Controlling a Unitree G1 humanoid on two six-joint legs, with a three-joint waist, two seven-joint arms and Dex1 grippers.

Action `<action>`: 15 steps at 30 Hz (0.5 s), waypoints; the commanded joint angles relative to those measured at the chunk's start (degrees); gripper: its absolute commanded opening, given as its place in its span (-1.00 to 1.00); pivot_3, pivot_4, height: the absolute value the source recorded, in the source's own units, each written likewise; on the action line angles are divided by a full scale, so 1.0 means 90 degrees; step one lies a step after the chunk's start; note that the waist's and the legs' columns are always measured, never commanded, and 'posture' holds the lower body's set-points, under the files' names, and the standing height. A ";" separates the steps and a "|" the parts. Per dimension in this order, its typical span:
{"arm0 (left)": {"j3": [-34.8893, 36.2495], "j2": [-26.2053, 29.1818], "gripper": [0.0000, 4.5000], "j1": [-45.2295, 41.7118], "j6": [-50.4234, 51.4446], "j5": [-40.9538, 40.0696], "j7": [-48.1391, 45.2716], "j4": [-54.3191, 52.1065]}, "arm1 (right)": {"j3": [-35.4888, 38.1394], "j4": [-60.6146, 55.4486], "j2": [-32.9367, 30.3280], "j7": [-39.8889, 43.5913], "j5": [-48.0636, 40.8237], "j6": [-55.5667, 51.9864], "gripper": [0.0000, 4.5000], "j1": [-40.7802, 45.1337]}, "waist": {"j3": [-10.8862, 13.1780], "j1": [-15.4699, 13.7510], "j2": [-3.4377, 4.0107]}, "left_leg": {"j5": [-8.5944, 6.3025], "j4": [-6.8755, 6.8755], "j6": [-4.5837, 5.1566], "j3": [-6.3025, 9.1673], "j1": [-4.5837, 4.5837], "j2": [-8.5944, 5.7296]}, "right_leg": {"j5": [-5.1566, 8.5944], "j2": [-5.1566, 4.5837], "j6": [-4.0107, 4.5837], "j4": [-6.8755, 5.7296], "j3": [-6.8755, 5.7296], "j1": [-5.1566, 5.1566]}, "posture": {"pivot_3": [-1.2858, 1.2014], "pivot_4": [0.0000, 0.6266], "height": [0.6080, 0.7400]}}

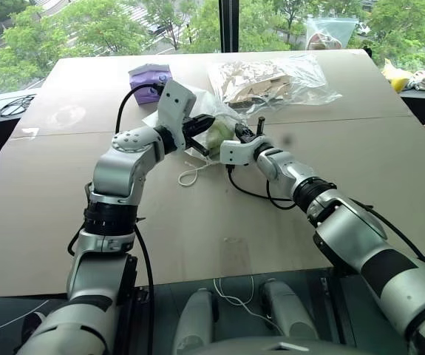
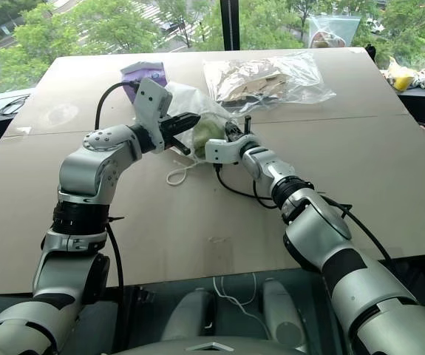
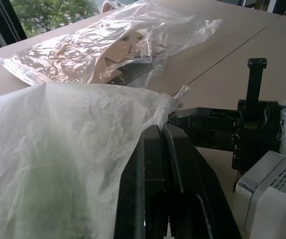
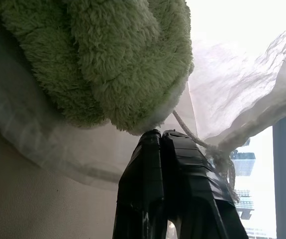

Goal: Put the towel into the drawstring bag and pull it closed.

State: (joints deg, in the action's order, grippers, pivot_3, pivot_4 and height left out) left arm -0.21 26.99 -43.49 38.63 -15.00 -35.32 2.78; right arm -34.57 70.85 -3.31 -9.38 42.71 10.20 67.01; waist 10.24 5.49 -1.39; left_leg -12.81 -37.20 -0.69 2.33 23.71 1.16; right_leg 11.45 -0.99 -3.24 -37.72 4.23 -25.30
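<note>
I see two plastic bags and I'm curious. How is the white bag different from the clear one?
The white bag is milky, has a cord and holds a green towel; the clear bag is see-through and holds brown paper. The white bag sits between the robot's hands; the clear bag lies farther back. Both are thin, crinkly plastic.

Tan table [image 1: 57,214]; perhaps sunlit treetops [image 1: 86,26] outside.

A wide tan counter [image 1: 64,214] carries everything. At its far side lie a purple tissue pack [image 1: 148,76] and a larger clear bag of brown paper pieces [image 1: 267,80]. Near the middle rests the milky drawstring bag [image 1: 211,112], its white cord loop [image 1: 192,174] trailing on the surface.
</note>
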 commanded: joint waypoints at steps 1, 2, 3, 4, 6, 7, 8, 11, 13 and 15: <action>-0.0007 0.0008 -1.00 -0.0092 0.0017 -0.0101 -0.0091 -0.0351 | 0.0045 -0.0040 0.0064 0.0127 -0.0062 -0.0055 -0.99 0.0182 | 0.0000 0.0000 0.0000 | 0.0000 0.0000 0.0000 0.0000 0.0000 0.0000 | 0.0000 0.0000 0.0000 0.0000 0.0000 0.0000 | 0.03 -0.52 1.00; -0.0010 0.0012 -1.00 -0.0091 0.0022 -0.0106 -0.0103 -0.0359 | 0.0062 -0.0045 0.0076 0.0160 -0.0084 -0.0070 -0.73 0.0170 | 0.0000 0.0000 0.0000 | 0.0000 0.0000 0.0000 0.0000 0.0000 0.0000 | 0.0000 0.0000 0.0000 0.0000 0.0000 0.0000 | 0.03 -0.52 1.00; -0.0012 0.0012 -1.00 -0.0093 0.0024 -0.0107 -0.0107 -0.0355 | 0.0062 -0.0053 0.0079 0.0146 -0.0086 -0.0071 -0.60 0.0162 | 0.0000 0.0000 0.0000 | 0.0000 0.0000 0.0000 0.0000 0.0000 0.0000 | 0.0000 0.0000 0.0000 0.0000 0.0000 0.0000 | 0.03 -0.52 1.00; -0.0012 0.0016 -1.00 -0.0092 0.0024 -0.0106 -0.0111 -0.0349 | 0.0036 -0.0066 0.0076 0.0080 -0.0059 -0.0039 -0.39 0.0160 | 0.0000 0.0000 0.0000 | 0.0000 0.0000 0.0000 0.0000 0.0000 0.0000 | 0.0000 0.0000 0.0000 0.0000 0.0000 0.0000 | 0.03 -0.52 1.00; -0.0016 0.0023 -1.00 -0.0089 0.0028 -0.0102 -0.0122 -0.0336 | -0.0033 -0.0069 0.0078 0.0020 0.0005 -0.0004 0.04 0.0168 | 0.0000 0.0000 0.0000 | 0.0000 0.0000 0.0000 0.0000 0.0000 0.0000 | 0.0000 0.0000 0.0000 0.0000 0.0000 0.0000 | 0.03 -0.52 1.00; -0.0025 0.0025 -1.00 -0.0086 0.0039 -0.0105 -0.0133 -0.0347 | -0.0059 -0.0057 0.0084 0.0026 0.0029 -0.0006 0.04 0.0174 | 0.0000 0.0000 0.0000 | 0.0000 0.0000 0.0000 0.0000 0.0000 0.0000 | 0.0000 0.0000 0.0000 0.0000 0.0000 0.0000 | 0.03 -0.52 1.00; -0.0031 0.0026 -1.00 -0.0085 0.0049 -0.0107 -0.0140 -0.0356 | -0.0072 -0.0046 0.0089 0.0039 0.0040 -0.0013 0.04 0.0178 | 0.0000 0.0000 0.0000 | 0.0000 0.0000 0.0000 0.0000 0.0000 0.0000 | 0.0000 0.0000 0.0000 0.0000 0.0000 0.0000 | 0.03 -0.52 1.00; -0.0070 0.0008 -1.00 -0.0059 0.0144 -0.0163 -0.0201 -0.0469 | -0.0086 0.0020 0.0106 0.0049 0.0051 -0.0066 0.04 0.0208 | 0.0000 0.0000 0.0000 | 0.0000 0.0000 0.0000 0.0000 0.0000 0.0000 | 0.0000 0.0000 0.0000 0.0000 0.0000 0.0000 | 0.03 -0.52 1.00; -0.0117 0.0014 -1.00 -0.0014 0.0201 -0.0209 -0.0269 -0.0569 | -0.0116 0.0063 0.0120 0.0015 0.0089 -0.0077 0.04 0.0261 | 0.0000 -0.0002 0.0000 | 0.0000 0.0000 0.0000 0.0000 0.0001 0.0000 | 0.0000 0.0000 0.0000 0.0001 0.0000 0.0000 | 0.03 -0.52 1.00; -0.0162 0.0022 -1.00 0.0018 0.0239 -0.0208 -0.0314 -0.0636 | -0.0130 0.0117 0.0138 -0.0027 0.0116 -0.0087 0.04 0.0323 | 0.0000 -0.0001 0.0000 | 0.0000 0.0000 0.0000 0.0000 0.0001 0.0000 | 0.0000 0.0000 0.0000 0.0001 0.0000 0.0000 | 0.03 -0.52 1.00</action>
State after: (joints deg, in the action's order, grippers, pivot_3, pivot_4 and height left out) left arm -1.06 26.92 -43.41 40.84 -16.00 -37.46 0.08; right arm -35.39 72.13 -2.30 -8.61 43.32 9.36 67.81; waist 10.24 5.48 -1.39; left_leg -12.81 -37.20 -0.69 2.32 23.71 1.16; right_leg 11.45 -0.99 -3.24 -37.71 4.23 -25.30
